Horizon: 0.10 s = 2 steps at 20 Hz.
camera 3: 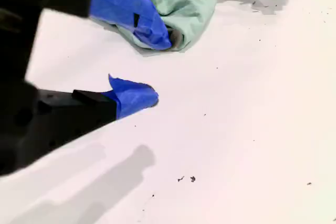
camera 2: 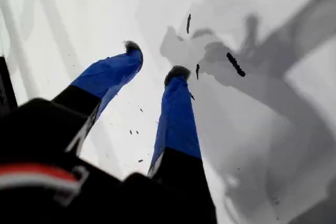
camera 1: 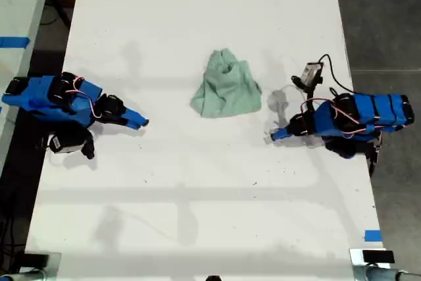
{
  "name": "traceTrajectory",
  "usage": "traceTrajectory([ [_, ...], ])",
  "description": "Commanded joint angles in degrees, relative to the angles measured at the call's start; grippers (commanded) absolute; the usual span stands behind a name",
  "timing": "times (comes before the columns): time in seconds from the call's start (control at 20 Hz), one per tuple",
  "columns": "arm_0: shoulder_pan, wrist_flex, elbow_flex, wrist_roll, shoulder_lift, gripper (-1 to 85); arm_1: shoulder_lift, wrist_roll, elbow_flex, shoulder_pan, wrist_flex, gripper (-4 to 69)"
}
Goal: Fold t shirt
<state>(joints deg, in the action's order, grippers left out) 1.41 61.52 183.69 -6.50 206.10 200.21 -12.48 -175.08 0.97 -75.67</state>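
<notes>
The t shirt is a crumpled pale mint-green heap in the middle of the white table. It also shows in the second wrist view, ahead of the fingers. My second gripper rests at the exterior view's left, pointing at the shirt from a short distance away, open and holding nothing. My first gripper is at the exterior view's right, just beyond the shirt's edge, low over bare table, open and empty. The shirt is hidden in the first wrist view.
A black cable and a thin wire loop lie by the first arm. Blue tape marks sit near the table's edge at the exterior view's lower right. The table drops off to dark floor on both sides.
</notes>
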Motion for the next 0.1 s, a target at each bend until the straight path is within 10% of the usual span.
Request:
traceTrajectory([
  [0.0, -0.70, -0.26, 0.18, 0.35, 0.26, 13.2, 0.70, -1.05, -3.08, 0.53, -0.35, 12.1],
  [0.05, -0.70, -0.26, 0.18, 0.35, 0.26, 13.2, 0.70, -1.05, -3.08, 0.53, -0.35, 12.1],
])
